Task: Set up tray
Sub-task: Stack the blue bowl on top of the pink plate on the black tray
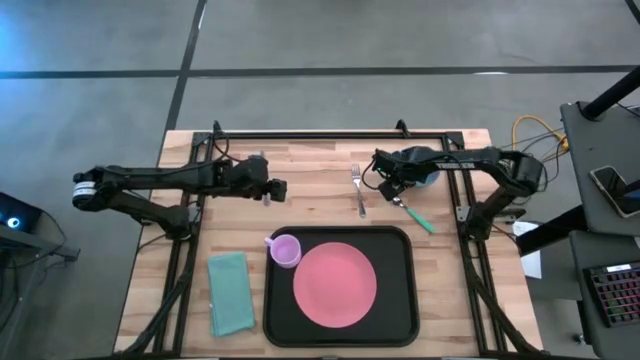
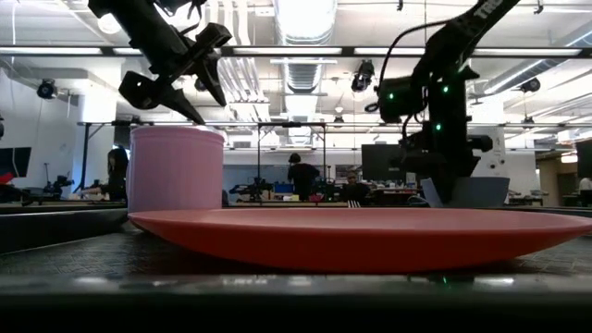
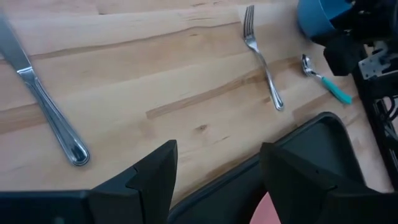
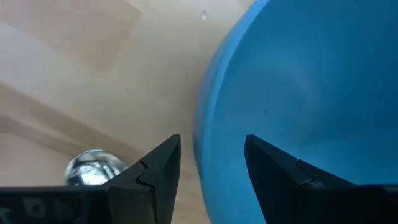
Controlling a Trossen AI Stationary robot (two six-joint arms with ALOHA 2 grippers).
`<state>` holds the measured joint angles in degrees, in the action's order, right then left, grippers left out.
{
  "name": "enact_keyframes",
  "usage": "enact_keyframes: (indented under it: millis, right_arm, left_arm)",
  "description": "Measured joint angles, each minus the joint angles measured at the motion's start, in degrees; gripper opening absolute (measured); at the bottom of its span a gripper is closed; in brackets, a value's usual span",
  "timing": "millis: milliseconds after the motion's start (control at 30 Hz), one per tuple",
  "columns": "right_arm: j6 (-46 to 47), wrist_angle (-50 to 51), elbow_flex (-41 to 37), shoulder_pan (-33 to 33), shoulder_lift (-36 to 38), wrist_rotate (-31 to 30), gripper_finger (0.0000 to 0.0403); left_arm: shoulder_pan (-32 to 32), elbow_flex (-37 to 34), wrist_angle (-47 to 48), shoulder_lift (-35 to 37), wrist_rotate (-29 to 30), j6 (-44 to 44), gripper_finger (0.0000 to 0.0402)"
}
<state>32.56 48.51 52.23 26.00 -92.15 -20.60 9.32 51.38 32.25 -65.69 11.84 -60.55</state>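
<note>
The black tray (image 1: 402, 312) lies at the table's near middle. On it rest a pink plate (image 1: 335, 283) and a lilac cup (image 1: 286, 250). My left gripper (image 1: 270, 192) hangs open above bare wood just beyond the tray's far left corner, with a knife (image 3: 46, 106) lying beside it. My right gripper (image 4: 212, 146) is open and points steeply down over a blue bowl (image 4: 298, 93), one finger outside the bowl's rim and one over its hollow. A fork (image 1: 358, 190) and a teal-handled spoon (image 1: 415, 214) lie on the wood between the bowl and the tray.
A folded teal napkin (image 1: 230, 292) lies flat left of the tray. Black frame rails (image 1: 330, 133) run along the table's far and side edges. Bare wood shows between the fork and my left gripper.
</note>
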Motion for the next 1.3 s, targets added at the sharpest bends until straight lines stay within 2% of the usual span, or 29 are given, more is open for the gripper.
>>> enact_keyframes:
  millis: [100, 200, 500, 733, 867, 967, 1067, 1167, 1300]
  right_arm:
    - [-2.45, -0.63, 0.00, -0.04, -1.99, 0.46, 0.0165]
    - [-3.92, -1.15, 0.00, -0.12, -3.17, 1.87, 0.0146]
    - [-5.51, -0.96, 0.00, -0.18, -2.24, 2.29, 0.0019]
    - [-9.33, -0.93, 0.00, -3.84, 3.85, 2.54, 0.0009]
    - [-12.78, -0.89, 0.00, -9.46, 9.38, 4.03, 0.0009]
    - [-16.22, -1.54, 0.00, -16.08, 13.34, 8.28, 0.0009]
    - [-16.27, -2.01, 0.00, -23.93, 16.31, 9.14, 0.0009]
    - [-14.92, -2.33, 0.34, -32.05, 17.52, 9.17, 0.0009]
    - [-11.35, -2.45, 4.81, -42.01, 15.72, 8.70, 0.0009]
  left_arm:
    - [-0.01, -0.60, 0.08, 0.00, -0.01, 0.00, 0.0208]
    - [-0.02, -1.16, 0.09, 0.00, -0.02, 0.00, 0.0208]
    - [-0.02, -1.56, 0.07, 0.00, -0.20, 0.02, 0.0208]
    - [-0.02, -1.56, 0.07, 0.00, -0.20, 0.63, 0.0208]
    - [-0.02, -1.56, 0.07, 0.00, -0.18, 0.66, 0.0208]
    - [-0.02, -1.56, 0.02, 0.00, -0.15, 0.65, 0.0208]
    - [-0.02, -1.56, -0.37, 0.00, -0.13, 0.46, 0.0208]
    - [-0.02, -1.56, -0.39, 0.00, -0.01, 0.17, 0.0208]
    - [-0.04, -1.56, -0.37, 0.00, 0.00, -0.72, 0.0208]
